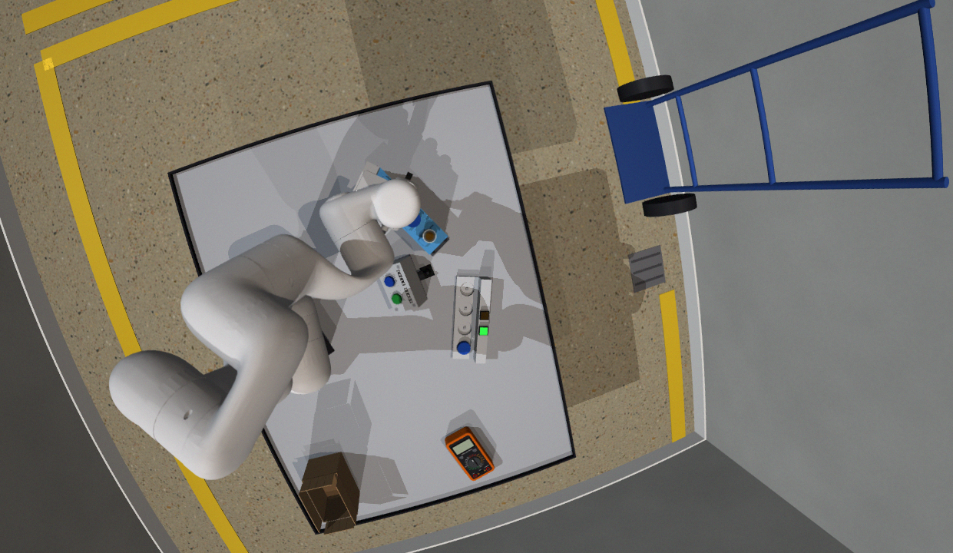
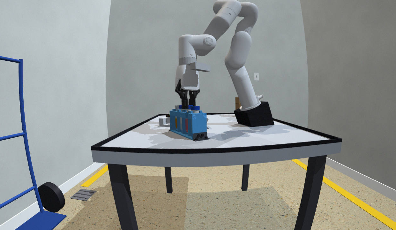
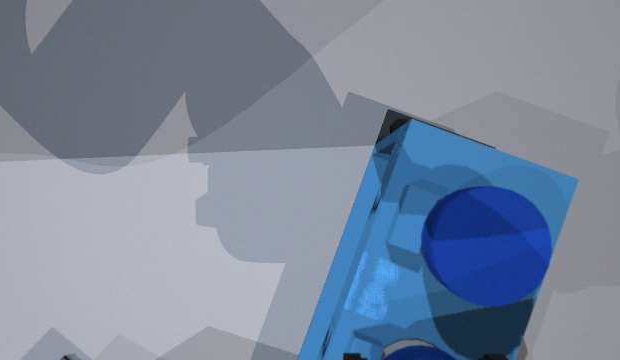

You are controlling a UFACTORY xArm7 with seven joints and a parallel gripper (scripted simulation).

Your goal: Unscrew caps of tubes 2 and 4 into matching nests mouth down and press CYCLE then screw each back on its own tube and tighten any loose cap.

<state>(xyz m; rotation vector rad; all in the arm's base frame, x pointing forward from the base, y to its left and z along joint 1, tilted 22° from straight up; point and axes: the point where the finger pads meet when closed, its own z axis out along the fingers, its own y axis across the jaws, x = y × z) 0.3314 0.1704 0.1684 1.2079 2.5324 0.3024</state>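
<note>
Pincer (image 2: 188, 103) clamped on a blue tube cap (image 2: 184, 107) atop the decapping station (image 2: 193, 126), green lamp (image 1: 483, 330) lit.

The blue decapping station (image 2: 193, 126) stands upright on the table with blue-capped tubes in a row and its end tube (image 1: 429, 236) uncapped, while one blue cap (image 1: 463, 347) lies in the end nest of the white cap tray (image 1: 465, 287), whose green lamp (image 1: 483, 330) glows.

White rounded arm (image 2: 239, 54) w/ hex logo on joint, grey wrist band, black angled base (image 2: 265, 120), black fingers (image 2: 183, 100).
</note>
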